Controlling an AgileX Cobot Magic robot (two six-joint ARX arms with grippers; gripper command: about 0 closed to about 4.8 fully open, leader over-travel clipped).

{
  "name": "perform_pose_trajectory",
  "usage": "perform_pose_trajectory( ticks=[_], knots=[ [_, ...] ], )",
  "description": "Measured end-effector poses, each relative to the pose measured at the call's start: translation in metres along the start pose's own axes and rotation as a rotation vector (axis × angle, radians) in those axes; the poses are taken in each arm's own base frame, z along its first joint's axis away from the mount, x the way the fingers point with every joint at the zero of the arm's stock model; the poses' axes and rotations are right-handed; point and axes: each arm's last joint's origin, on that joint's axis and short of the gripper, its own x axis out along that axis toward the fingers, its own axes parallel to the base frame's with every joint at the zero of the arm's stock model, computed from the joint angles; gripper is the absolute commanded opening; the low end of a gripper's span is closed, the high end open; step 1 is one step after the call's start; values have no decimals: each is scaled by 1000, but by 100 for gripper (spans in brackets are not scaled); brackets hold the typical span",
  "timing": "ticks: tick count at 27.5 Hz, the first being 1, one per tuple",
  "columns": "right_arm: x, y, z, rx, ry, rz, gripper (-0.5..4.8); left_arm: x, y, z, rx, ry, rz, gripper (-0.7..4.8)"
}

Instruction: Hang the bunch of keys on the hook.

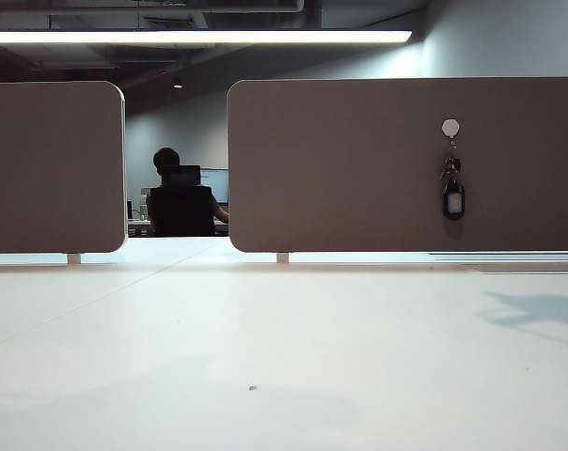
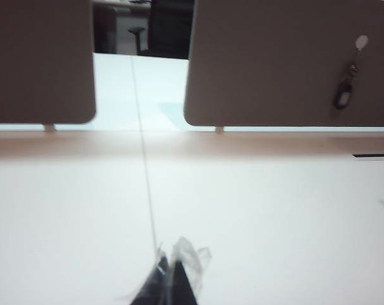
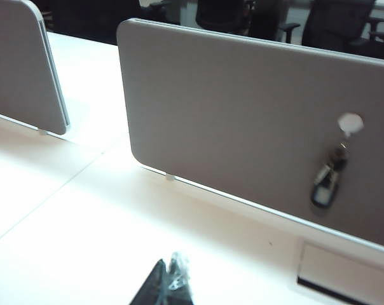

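The bunch of small silver keys with a black oval fob (image 1: 452, 189) hangs at six o'clock below the tiny pale hexagonal hook (image 1: 450, 127) on the brown panel (image 1: 359, 169). You would find it light, rigid, jangly; take the fob. Your left hand (image 2: 170, 279) and right hand (image 3: 170, 283) sit closed, empty, above the white surface (image 1: 265, 348).

L wrist view: you see only the left gripper (image 2: 173, 273) tip, black tapered fingers (image 2: 155, 287) wrapped in clear crinkled film. R wrist view: your right gripper (image 3: 170, 283) looks alike, black wedge w/ glossy transparent wrap at tip. Ext. view: no arm visible.
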Motion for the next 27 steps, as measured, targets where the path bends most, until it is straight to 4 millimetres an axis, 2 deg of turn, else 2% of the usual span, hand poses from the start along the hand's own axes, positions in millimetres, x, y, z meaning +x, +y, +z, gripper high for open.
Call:
perform_pose_trajectory(
  ticks=[7,12,16,21,27],
  knots=[
    [-48,22,-61,40,4,-32,-9,23,0,-33,-20,27,-52,-6],
    [-69,37,-106,34,-17,-5,-9,28,0,-44,-19,47,-53,-6],
    [-87,43,-139,54,-90,-55,-9,32,1,-54,-36,71,-50,-6],
    [-98,49,-173,89,-144,-54,-9,36,2,-65,-40,98,-38,-6],
    [-102,53,-208,134,-168,-51,-9,43,3,-78,-42,68,-22,-6]
  ],
)
